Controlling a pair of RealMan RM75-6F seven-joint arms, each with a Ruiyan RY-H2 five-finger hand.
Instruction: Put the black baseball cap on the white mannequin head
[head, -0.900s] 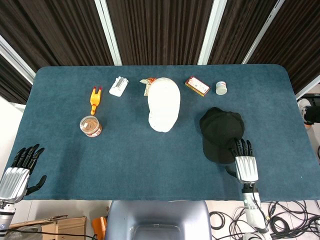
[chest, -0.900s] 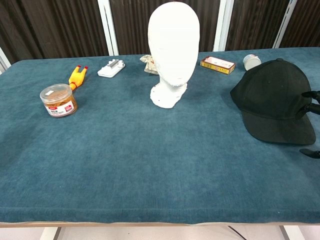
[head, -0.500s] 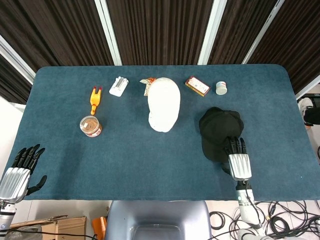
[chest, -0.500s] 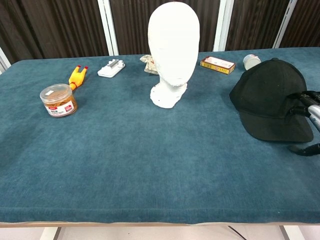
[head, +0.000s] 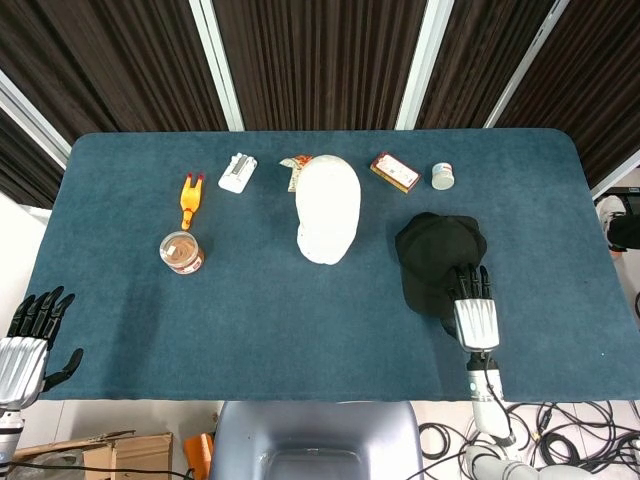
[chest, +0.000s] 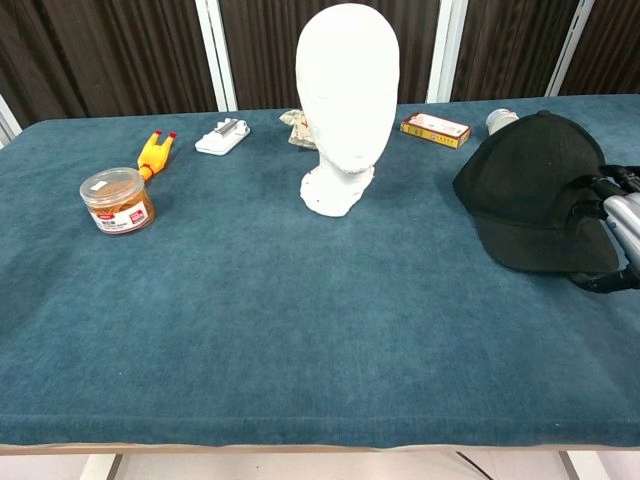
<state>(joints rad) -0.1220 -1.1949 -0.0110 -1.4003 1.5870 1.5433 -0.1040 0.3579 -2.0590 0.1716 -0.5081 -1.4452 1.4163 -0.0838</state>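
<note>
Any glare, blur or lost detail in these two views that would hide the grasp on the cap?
Head view: even, sharp lighting; the white mannequin head is nearly blown out, and the right hand has dark fingers that merge with the black baseball cap. Chest view: sharp too, but the hand is cut by the right edge and the cap shows little detail.

The blue counter (head: 300, 310) carries a mannequin head (head: 328, 208), black cap (head: 436, 255), jar (head: 181, 251), rubber chicken (head: 191, 199), white block (head: 237, 172), red box (head: 395, 172) and small tub (head: 443, 176).
</note>
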